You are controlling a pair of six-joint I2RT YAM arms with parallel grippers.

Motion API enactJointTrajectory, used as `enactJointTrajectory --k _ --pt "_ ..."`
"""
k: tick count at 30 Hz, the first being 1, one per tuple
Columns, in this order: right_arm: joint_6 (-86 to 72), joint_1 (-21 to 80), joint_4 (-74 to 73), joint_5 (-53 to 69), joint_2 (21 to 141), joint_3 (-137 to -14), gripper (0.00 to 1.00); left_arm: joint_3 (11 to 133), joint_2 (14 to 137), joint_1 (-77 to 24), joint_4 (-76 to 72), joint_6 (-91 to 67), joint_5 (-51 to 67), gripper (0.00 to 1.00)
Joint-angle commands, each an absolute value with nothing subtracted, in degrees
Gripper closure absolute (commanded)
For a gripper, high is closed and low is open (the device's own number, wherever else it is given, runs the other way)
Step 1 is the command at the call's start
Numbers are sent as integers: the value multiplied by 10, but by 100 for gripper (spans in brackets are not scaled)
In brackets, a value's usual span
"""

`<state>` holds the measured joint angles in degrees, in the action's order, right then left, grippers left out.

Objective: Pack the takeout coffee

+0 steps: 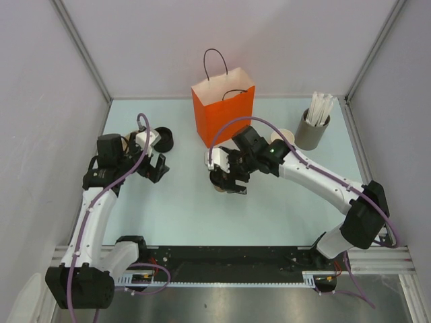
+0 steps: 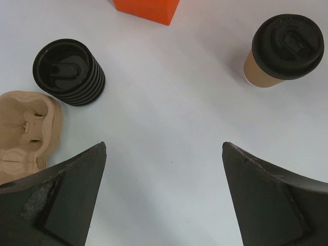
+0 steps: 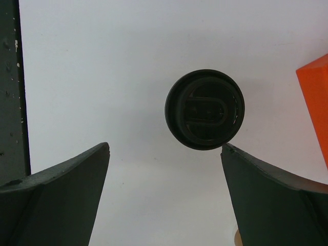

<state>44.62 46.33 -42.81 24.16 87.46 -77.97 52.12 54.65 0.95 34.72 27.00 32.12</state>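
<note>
**A:** From above?
**B:** The cup [image 1: 219, 188], lid on, stands in front of the bag [image 1: 222, 111], under the right gripper [image 1: 227, 184]. It isn't bagged yet.
**A:** Left wrist?
**B:** The left gripper [image 2: 164, 148] is spread and empty.
**A:** Right wrist?
**B:** Its fingers are apart over the lid [image 3: 205, 109], gripping nothing.

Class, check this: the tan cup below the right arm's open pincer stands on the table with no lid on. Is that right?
No. The tan cup wears its black lid, as the left wrist view shows. The rest holds: it stands on the table below the open right pincer.
</note>
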Motion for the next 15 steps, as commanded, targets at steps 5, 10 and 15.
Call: enactJointTrajectory --k 5,10,15 --pt "422 468 -378 224 865 -764 6 512 544 22 307 260 338 1" --pt "417 468 -368 223 855 -754 9 506 546 22 299 255 349 0" --pt "416 468 -361 228 853 -746 12 505 545 23 295 251 350 1"
